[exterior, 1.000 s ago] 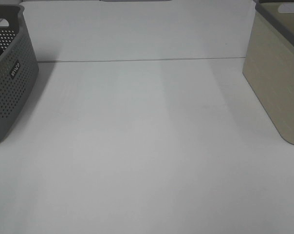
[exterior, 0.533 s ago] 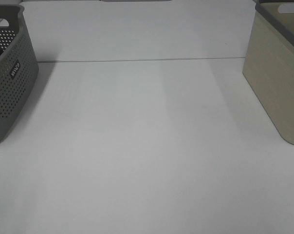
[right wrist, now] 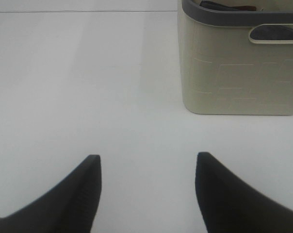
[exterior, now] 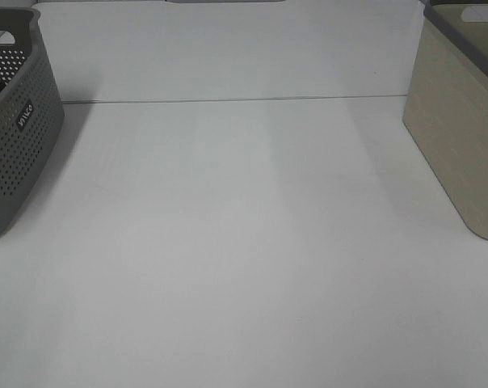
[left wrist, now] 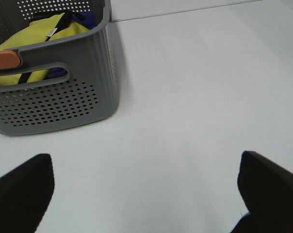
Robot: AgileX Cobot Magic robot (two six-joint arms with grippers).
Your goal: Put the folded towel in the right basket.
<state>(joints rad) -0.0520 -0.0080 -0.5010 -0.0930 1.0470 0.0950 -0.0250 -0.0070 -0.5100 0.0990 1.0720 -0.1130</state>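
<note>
No folded towel lies on the white table [exterior: 244, 242]. The beige right basket [exterior: 458, 137] stands at the table's right edge; the right wrist view shows it [right wrist: 241, 68] with something dark [right wrist: 224, 6] just inside its rim, too little of it visible to identify. The grey perforated left basket [exterior: 14, 129] holds a yellow cloth [left wrist: 40, 36] with dark straps. My left gripper [left wrist: 145, 158] is open and empty, high over the table near the grey basket [left wrist: 54, 92]. My right gripper [right wrist: 147, 160] is open and empty, apart from the beige basket. Neither gripper shows in the exterior view.
An orange object [left wrist: 5, 59] rests on the grey basket's rim. A thin seam [exterior: 228, 100] crosses the table at the back. The two baskets stand at opposite sides of the table with bare white surface between them.
</note>
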